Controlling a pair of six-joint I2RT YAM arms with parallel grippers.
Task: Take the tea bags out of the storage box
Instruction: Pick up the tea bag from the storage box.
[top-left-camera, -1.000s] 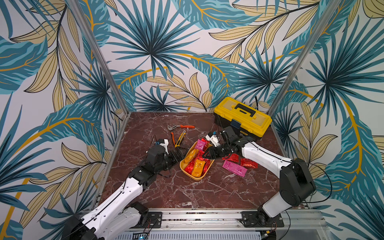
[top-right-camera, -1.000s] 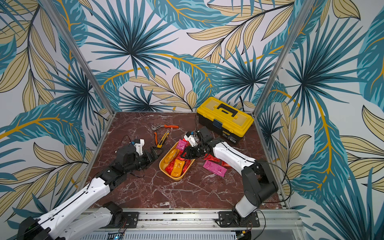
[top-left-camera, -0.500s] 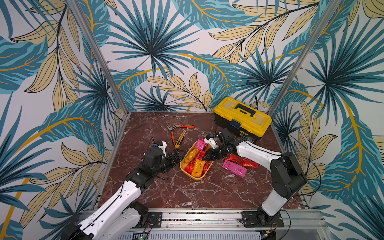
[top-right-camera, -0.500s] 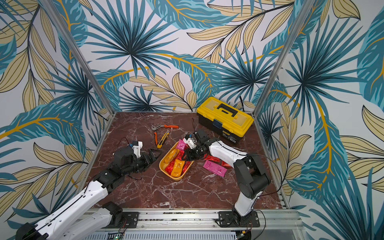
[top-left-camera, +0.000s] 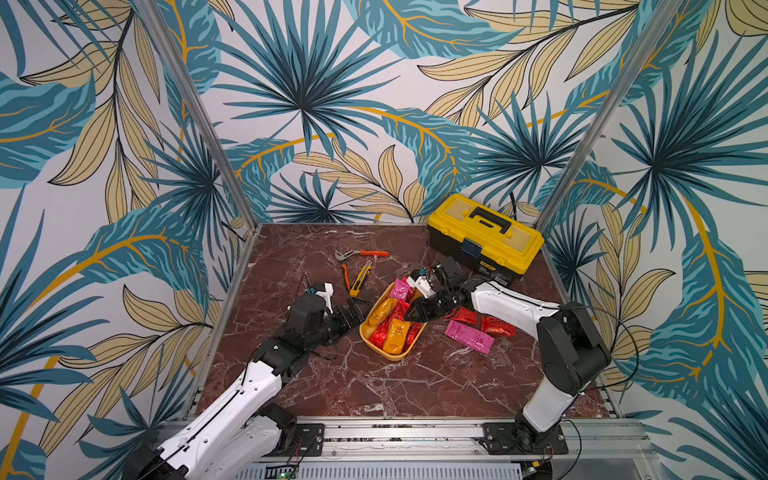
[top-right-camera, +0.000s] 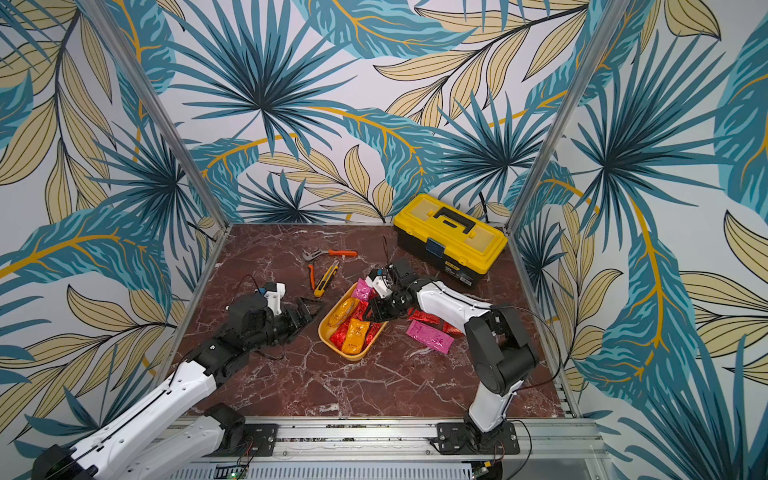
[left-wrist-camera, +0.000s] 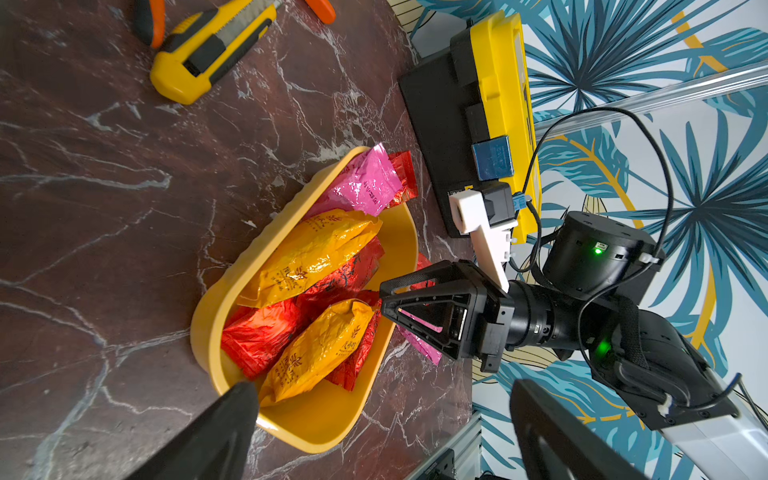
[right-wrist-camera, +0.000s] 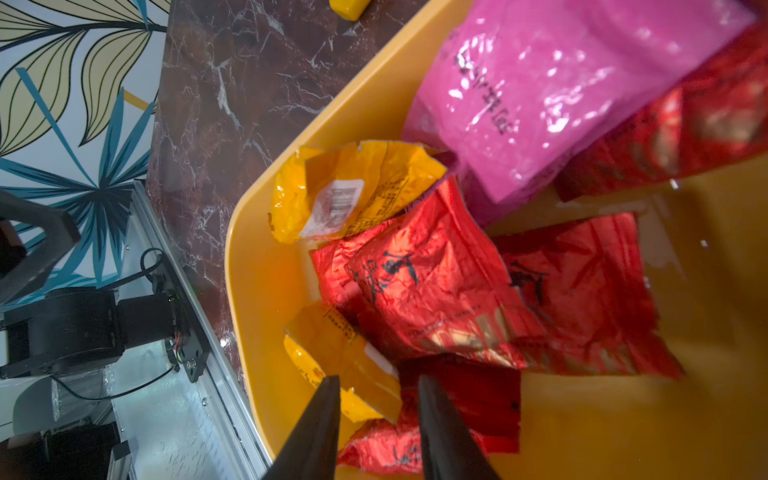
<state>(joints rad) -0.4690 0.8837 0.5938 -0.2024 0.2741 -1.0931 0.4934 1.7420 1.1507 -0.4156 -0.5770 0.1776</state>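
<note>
Change logged: right gripper (top-left-camera: 409, 318) has come down lower over the box (top-left-camera: 390, 356), tips down among the tea bags (top-left-camera: 395, 330).

Jaws, right: drawn narrow with a slit between them. In the right wrist view the corner of an orange bag (right-wrist-camera: 345, 353) shows in that slit, and I cannot tell whether it is pinched.

Other arm: left gripper (top-left-camera: 355, 309) is spread wide and empty, just beside the box's left wall. It has barely shifted.

Contents of box: two orange, one pink at the far end, several red beneath and between them.

Already out: pink bag (top-left-camera: 468, 337) and two red bags (top-left-camera: 496, 326) lie on the table (top-left-camera: 374, 386) to the right of the box, the same lot as a second ago.

Reading: I take this as the start of the next pick, with most of the load still to clear. The foil packets overlap loosely, so I would watch for a second one dragging up with the first.
</note>
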